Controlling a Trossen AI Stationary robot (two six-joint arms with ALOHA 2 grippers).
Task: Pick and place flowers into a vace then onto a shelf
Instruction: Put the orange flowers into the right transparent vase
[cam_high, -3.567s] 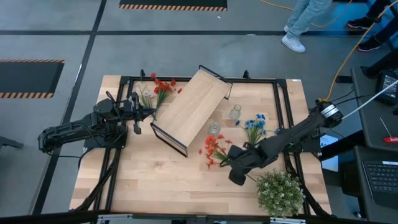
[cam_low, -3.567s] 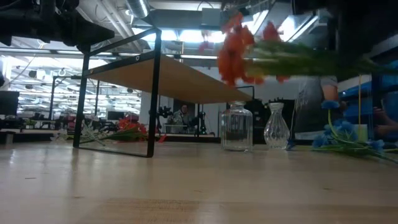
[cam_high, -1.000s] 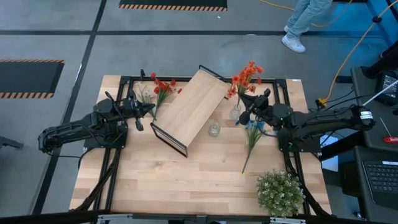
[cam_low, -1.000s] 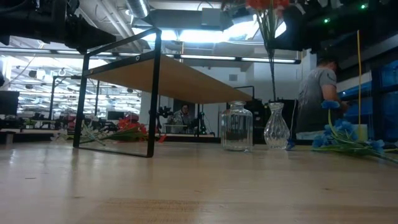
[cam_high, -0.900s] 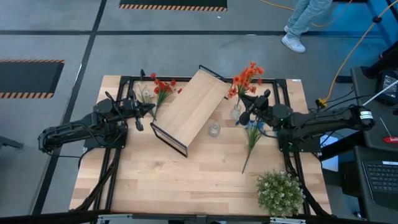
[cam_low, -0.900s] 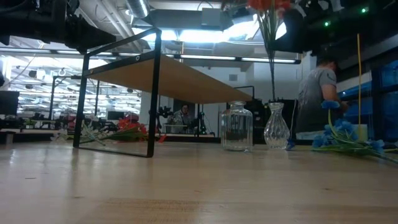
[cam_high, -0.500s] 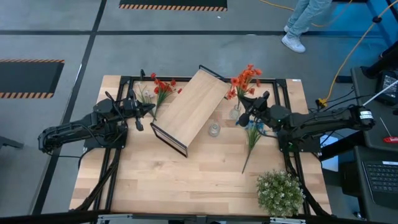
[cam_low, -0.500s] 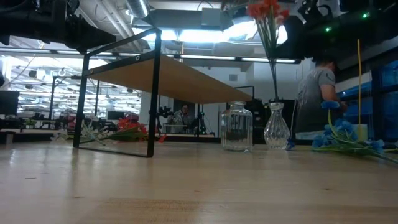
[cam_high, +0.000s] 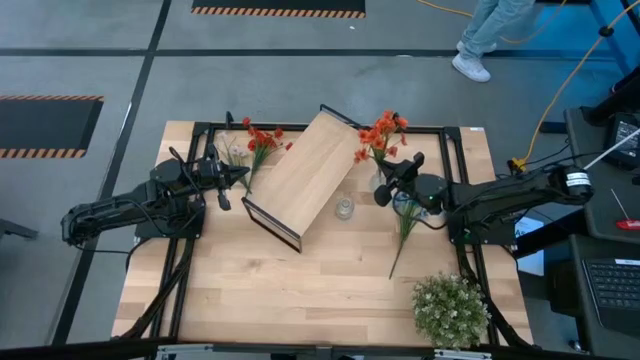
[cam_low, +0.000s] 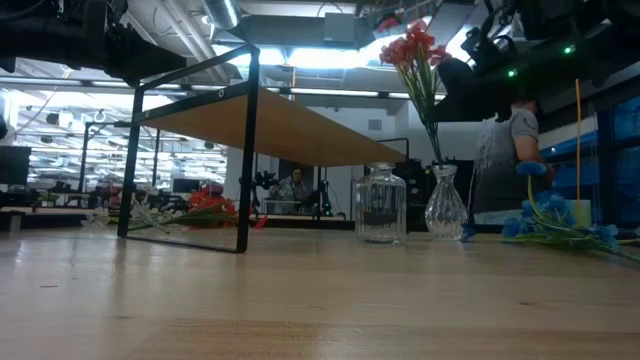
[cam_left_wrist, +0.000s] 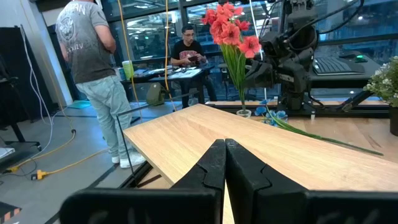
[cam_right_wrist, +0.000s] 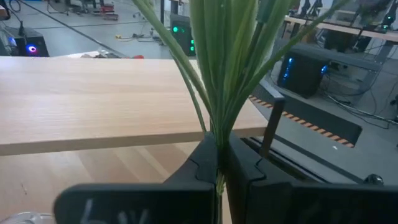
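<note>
Right now your right gripper (cam_high: 384, 182) is clamped on the green stems of the red-orange flowers (cam_high: 378, 131), holding the bunch upright over the narrow glass vase (cam_low: 444, 203) at the far right of the table (cam_high: 300, 290). From the low view you can see the stems running down to the vase's mouth, though you cannot tell whether they are inside it. In your right wrist view the stems (cam_right_wrist: 219, 74) rise straight out from between the two dark fingers (cam_right_wrist: 200, 163), pinched tight.

Just left of that vase stands a squatter glass jar (cam_low: 380, 205), and the shelf (cam_high: 305, 175) sits angled across the far middle of the table, its light-wood board on a black wire frame. Your left gripper (cam_high: 236, 179) waits near the shelf's left side with its fingers together and nothing between them; the left wrist view looks across the shelf board (cam_left_wrist: 249, 149) toward the held bunch (cam_left_wrist: 230, 31).

More flowers lie flat on the table: a blue sprig (cam_high: 405, 222) on the right, just beside your right arm, and another red-orange bunch (cam_high: 260, 140) at the far left. A bushy green plant (cam_high: 452, 308) sits at the near right corner. People (cam_left_wrist: 93, 68) show in the room behind.
</note>
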